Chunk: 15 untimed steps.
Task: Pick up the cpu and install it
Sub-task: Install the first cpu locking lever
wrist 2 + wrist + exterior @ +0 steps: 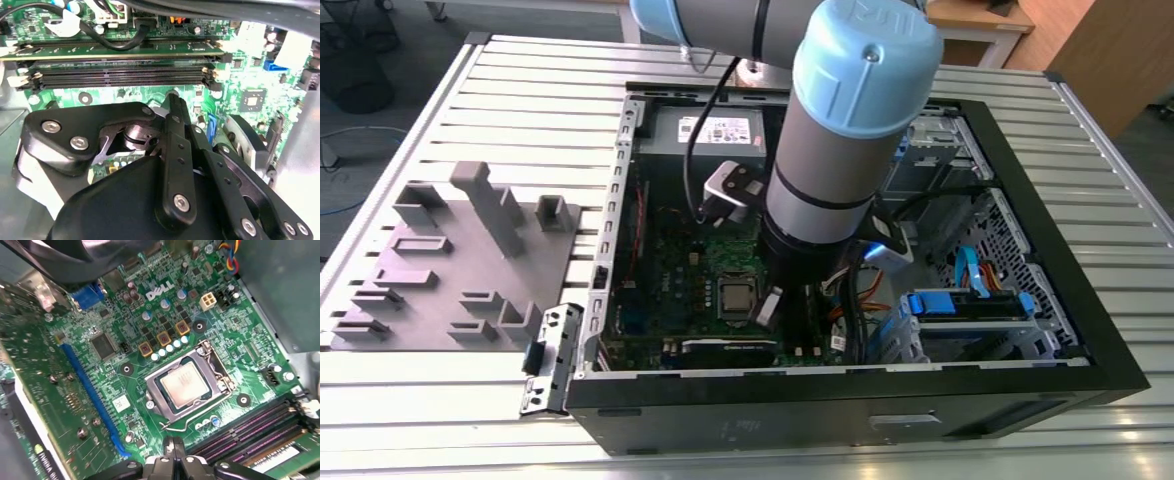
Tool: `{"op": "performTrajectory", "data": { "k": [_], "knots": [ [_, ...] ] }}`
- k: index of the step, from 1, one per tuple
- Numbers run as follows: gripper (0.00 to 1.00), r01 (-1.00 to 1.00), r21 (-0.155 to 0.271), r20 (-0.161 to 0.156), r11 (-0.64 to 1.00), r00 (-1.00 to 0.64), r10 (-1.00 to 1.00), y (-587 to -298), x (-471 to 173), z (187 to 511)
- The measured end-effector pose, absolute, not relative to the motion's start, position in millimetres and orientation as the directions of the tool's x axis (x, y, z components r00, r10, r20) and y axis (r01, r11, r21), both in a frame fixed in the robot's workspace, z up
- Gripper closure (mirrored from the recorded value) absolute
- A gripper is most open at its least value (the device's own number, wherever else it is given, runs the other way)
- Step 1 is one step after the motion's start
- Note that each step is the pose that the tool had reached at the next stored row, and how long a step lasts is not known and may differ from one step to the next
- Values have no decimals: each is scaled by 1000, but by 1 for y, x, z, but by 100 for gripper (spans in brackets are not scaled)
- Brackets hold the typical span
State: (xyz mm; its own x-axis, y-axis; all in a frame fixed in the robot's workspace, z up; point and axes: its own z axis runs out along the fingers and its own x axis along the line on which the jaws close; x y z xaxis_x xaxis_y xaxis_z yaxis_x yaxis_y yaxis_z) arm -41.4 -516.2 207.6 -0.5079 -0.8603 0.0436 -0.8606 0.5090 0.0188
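the slatted metal desk carries an open black computer case; a grey moulded tray lies at the exterior view's left; the silver square cpu sits inside the metal-framed socket on the green motherboard; the tool hangs near it, fingertips together, holding nothing.

A slatted metal table carries an open computer case beside a grey tray.

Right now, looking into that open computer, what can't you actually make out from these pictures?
- Whether the cpu is fully seated in its socket: the first wrist view shows it lying inside the frame, nothing finer.
- The motherboard right of the socket in the exterior view: the arm covers it.
- Board beneath the gripper in the second wrist view: its black linkage blocks it.
- The grey tray's recess contents: too small in the exterior view.
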Motion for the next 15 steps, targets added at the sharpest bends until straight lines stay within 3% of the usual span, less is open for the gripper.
{"op": "performTrajectory", "data": {
  "k": [15],
  "knots": [
    [89, -861, 9, 37, 509, -508, -860, -509, -56, 210]
  ]
}}
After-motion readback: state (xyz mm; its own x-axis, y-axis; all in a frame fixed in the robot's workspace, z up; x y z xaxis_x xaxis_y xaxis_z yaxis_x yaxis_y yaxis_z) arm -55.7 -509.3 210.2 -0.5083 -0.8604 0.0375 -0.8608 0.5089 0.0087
